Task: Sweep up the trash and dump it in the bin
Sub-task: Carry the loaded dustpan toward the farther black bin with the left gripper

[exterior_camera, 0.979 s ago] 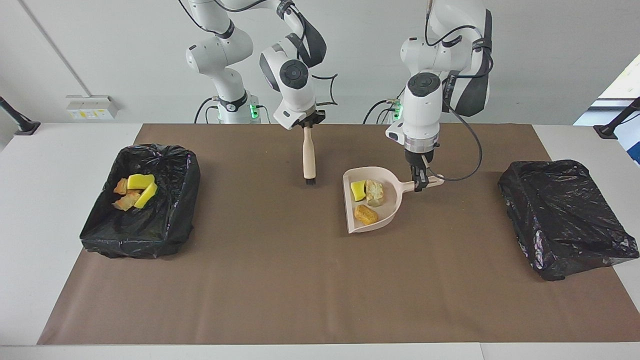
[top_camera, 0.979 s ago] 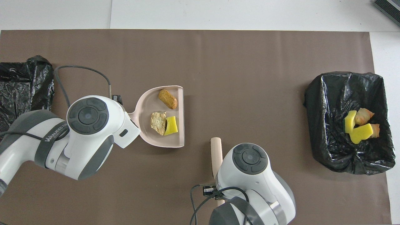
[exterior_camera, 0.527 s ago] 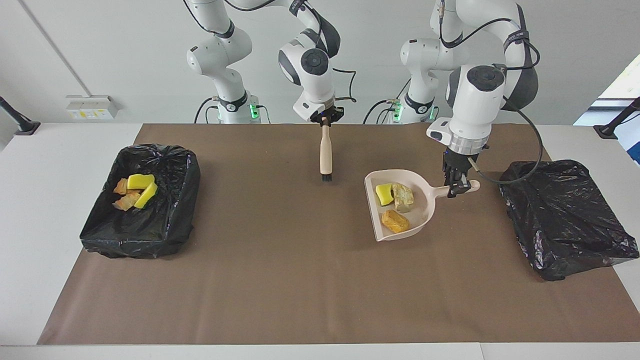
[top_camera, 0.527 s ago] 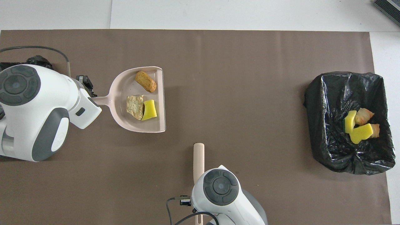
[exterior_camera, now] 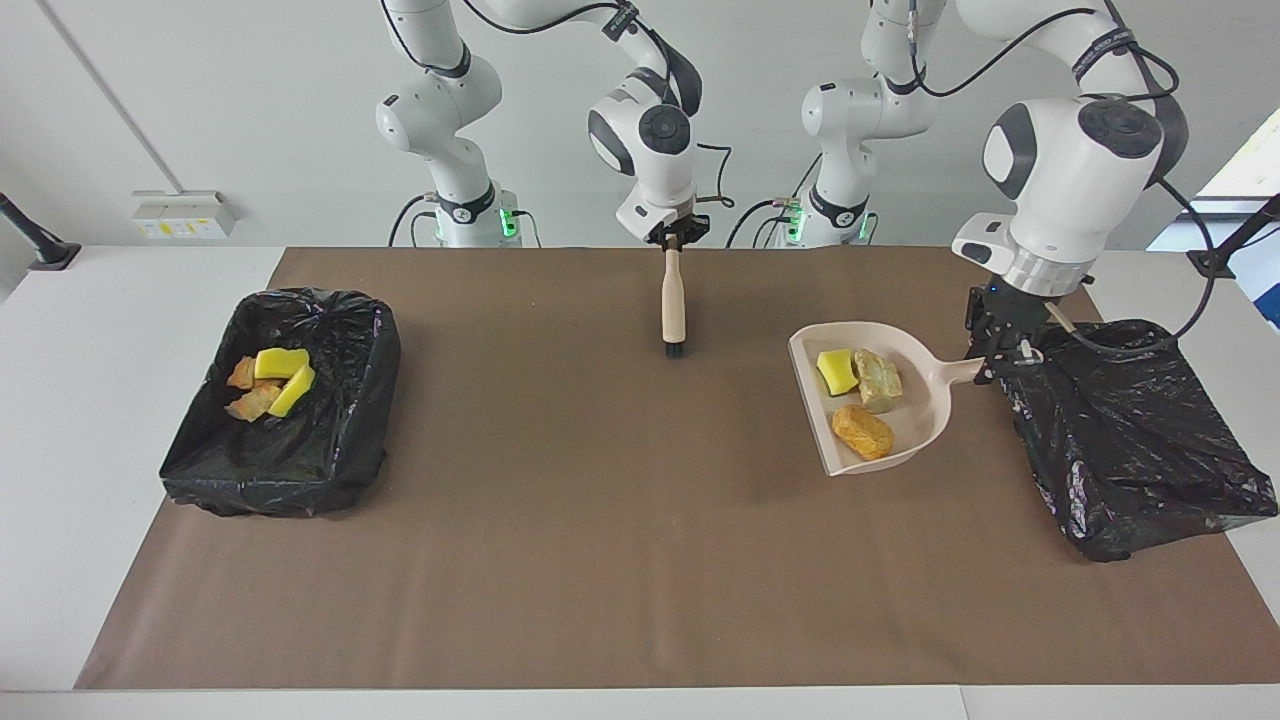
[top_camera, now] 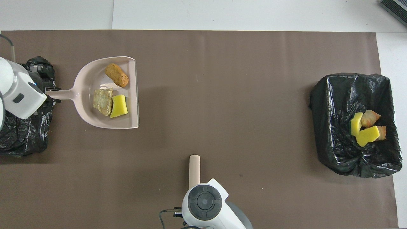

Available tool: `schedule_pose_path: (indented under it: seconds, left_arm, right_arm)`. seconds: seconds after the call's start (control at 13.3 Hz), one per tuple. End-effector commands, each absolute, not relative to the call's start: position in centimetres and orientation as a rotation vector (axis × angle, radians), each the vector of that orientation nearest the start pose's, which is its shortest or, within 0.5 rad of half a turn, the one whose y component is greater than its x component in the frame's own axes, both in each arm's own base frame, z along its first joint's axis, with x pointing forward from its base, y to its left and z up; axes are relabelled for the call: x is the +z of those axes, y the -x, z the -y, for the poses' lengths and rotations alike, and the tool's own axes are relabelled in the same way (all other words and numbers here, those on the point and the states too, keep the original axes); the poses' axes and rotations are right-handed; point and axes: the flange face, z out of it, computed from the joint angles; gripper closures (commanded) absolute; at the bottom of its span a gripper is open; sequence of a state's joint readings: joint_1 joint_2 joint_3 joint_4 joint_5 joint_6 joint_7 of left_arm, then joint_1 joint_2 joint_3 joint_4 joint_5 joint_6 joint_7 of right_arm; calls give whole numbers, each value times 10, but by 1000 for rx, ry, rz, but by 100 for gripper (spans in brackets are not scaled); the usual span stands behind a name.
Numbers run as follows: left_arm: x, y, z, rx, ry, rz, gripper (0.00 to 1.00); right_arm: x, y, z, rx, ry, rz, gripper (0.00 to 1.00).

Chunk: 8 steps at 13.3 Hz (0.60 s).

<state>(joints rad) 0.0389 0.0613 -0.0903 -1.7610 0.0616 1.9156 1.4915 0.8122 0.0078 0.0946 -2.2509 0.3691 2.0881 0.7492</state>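
facing view: left hand (exterior_camera: 1003, 362) clamps the end of the dustpan (exterior_camera: 925, 420) handle, pan lifted clear of the brown mat (exterior_camera: 600, 560), handle end over the rim of the black-lined bin (exterior_camera: 1140, 440) at the left arm's end of the desk (exterior_camera: 100, 560). in the pan: a yellow sponge chunk (exterior_camera: 836, 370) at 11 o'clock, a pale bread piece (exterior_camera: 879, 379) touching it, a golden-brown piece (exterior_camera: 862, 431) at 6 o'clock. right hand (exterior_camera: 675, 243) is closed on the handle of the brush (exterior_camera: 673, 308), which is held out roughly level, over the mat near the robots. second lined bin (exterior_camera: 300, 460) at the right arm's end holds four scraps (exterior_camera: 270, 385), yellow sponge and brown bread heaped together.

overhead view: left hand (top_camera: 49, 94) on the dustpan (top_camera: 86, 79) handle at 9 o'clock, over the bin (top_camera: 22, 140) edge. sponge chunk (top_camera: 119, 106), pale piece (top_camera: 102, 101) and golden-brown piece (top_camera: 116, 75) sit in the pan. brush (top_camera: 194, 168) handle shows at 6 o'clock; the right hand is hidden under its own wrist. other bin (top_camera: 349, 159) at 3 o'clock holds the scraps (top_camera: 365, 127).
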Motion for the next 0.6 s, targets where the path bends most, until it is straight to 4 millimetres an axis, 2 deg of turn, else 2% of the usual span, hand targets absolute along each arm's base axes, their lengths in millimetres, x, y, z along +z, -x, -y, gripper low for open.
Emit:
schedule_pose_path:
  seconds: [0.0, 0.15, 0.3, 0.45, 0.53]
  left_arm:
    - [555, -610, -28, -47, 2217, -2122, 100]
    - [565, -613, -91, -15, 2300, -2049, 100]
    - [579, -606, -138, 12, 2265, -2008, 100]
    - [585, -594, -193, 22, 2296, -1935, 100]
    - [589, -580, -231, 19, 2346, -1865, 100]
  right_arm:
    - [354, -287, -402, 504, 3056, -101, 100]
    - [354, -287, -398, 479, 3108, -169, 100]
    - [351, -283, -393, 479, 3124, -170, 100]
    - [346, -281, -388, 469, 3128, -160, 100]
    - [344, -278, -384, 469, 3130, -141, 100]
